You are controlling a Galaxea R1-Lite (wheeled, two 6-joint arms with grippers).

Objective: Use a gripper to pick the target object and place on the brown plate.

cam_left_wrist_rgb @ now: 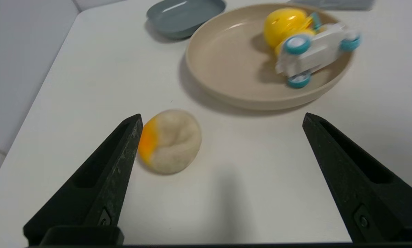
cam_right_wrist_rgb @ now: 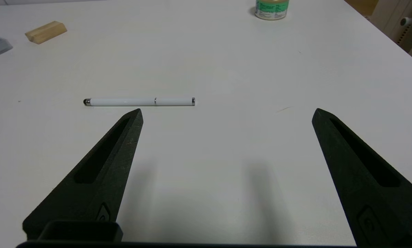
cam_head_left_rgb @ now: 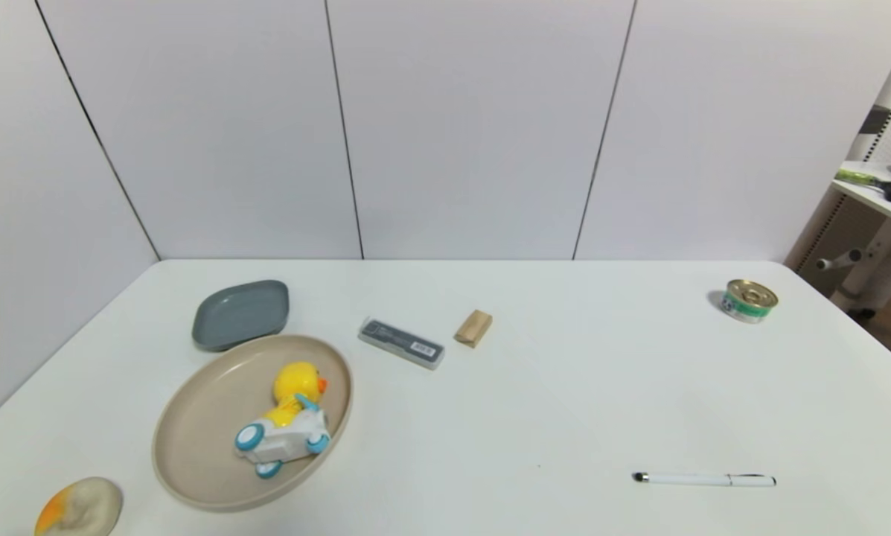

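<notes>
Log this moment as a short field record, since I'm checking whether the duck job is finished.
target: duck toy on its scooter, lying inside the tan plate
left gripper: open, holding nothing, above the table near the plush ball
right gripper: open, holding nothing, near the white pen
other items: grey dish, wooden block, grey case, tin can
task state: placement looks done
</notes>
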